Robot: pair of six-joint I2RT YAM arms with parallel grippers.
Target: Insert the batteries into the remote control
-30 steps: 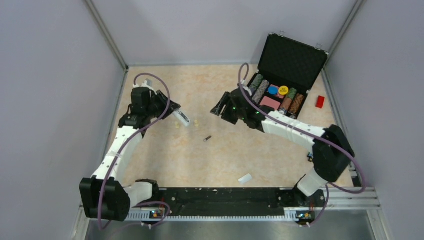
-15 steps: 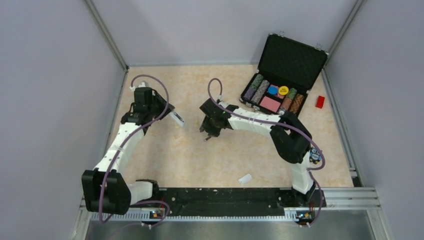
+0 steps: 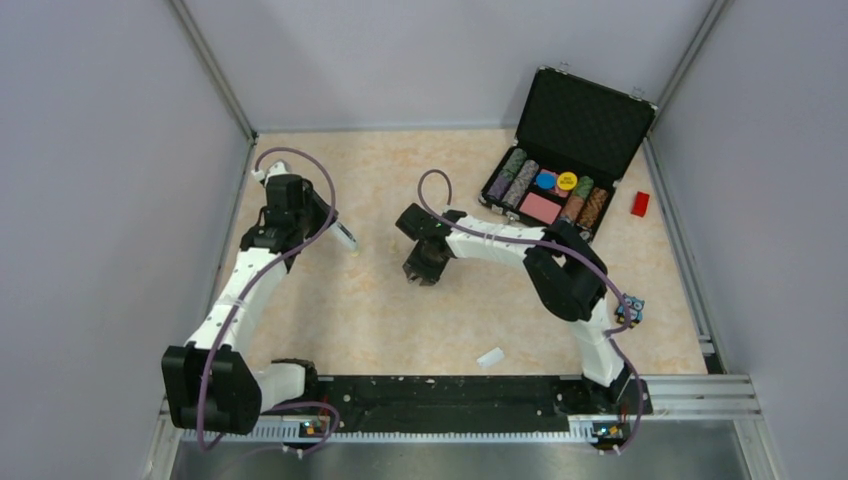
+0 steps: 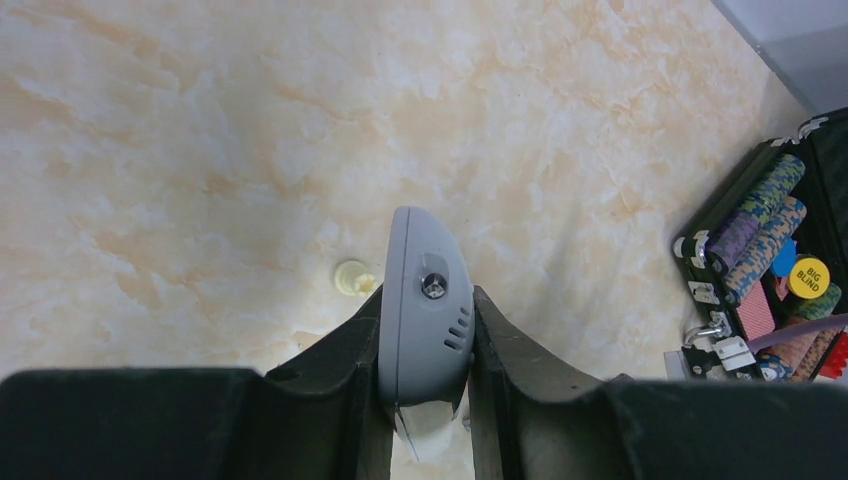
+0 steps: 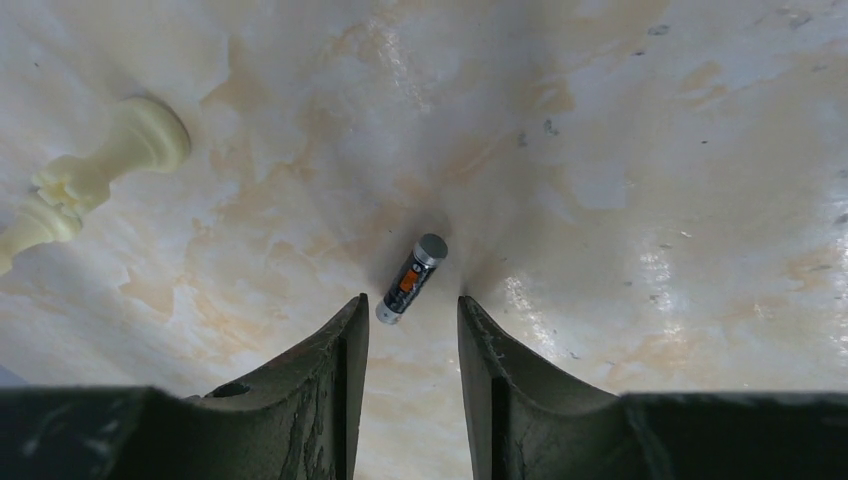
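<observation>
Left gripper (image 4: 425,296) pinching the remote control (image 4: 424,305); right gripper (image 5: 411,306) spread over one battery (image 5: 411,278).

At the left of the table (image 3: 330,320), the left arm's fingers clamp the white remote by its long edges, with its rounded end pointing away from the wrist. A cream peg (image 4: 352,277) lies on the marbled surface just beside it. Toward the middle, the right gripper points down with its jaws apart. The small dark battery, with an orange mark and a metallic cap, lies flat on the table between and just ahead of the fingertips, touching neither. A second, pawn-shaped cream peg (image 5: 100,160) lies nearby. A loose white cover piece (image 3: 489,357) rests near the front edge. An open case of poker chips (image 3: 585,118) and a red block (image 3: 640,203) sit at the far right.
</observation>
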